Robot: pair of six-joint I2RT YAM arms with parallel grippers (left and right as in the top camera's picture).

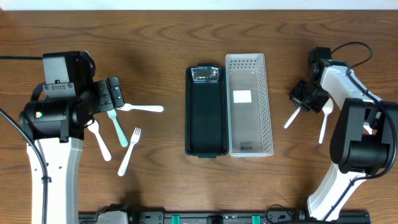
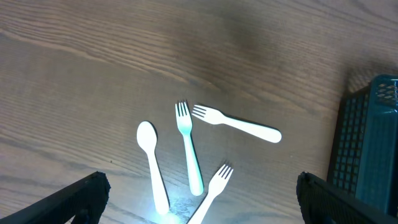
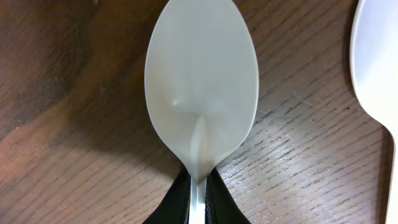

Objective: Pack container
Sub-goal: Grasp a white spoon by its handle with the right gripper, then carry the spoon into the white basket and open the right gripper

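My right gripper [image 3: 197,202] is shut on the neck of a white plastic spoon [image 3: 201,93], whose bowl lies flat on the wood just ahead of the fingers. From overhead this gripper [image 1: 305,98] sits right of the white perforated basket [image 1: 249,140], with the spoon [image 1: 291,118] slanting out toward the front. A second white spoon [image 1: 324,121] lies beside it. The black container [image 1: 206,148] stands left of the basket. My left gripper [image 1: 114,93] hovers open over a white fork [image 2: 236,124], a pale teal fork [image 2: 188,149], a white spoon [image 2: 152,165] and another white fork [image 2: 211,190]; nothing is between its fingers.
The second spoon's bowl [image 3: 376,74] shows at the right edge of the right wrist view. The black container's ribbed wall [image 2: 367,149] stands at the right of the left wrist view. A white label [image 1: 242,96] lies on the basket's floor. Cables run behind both arms.
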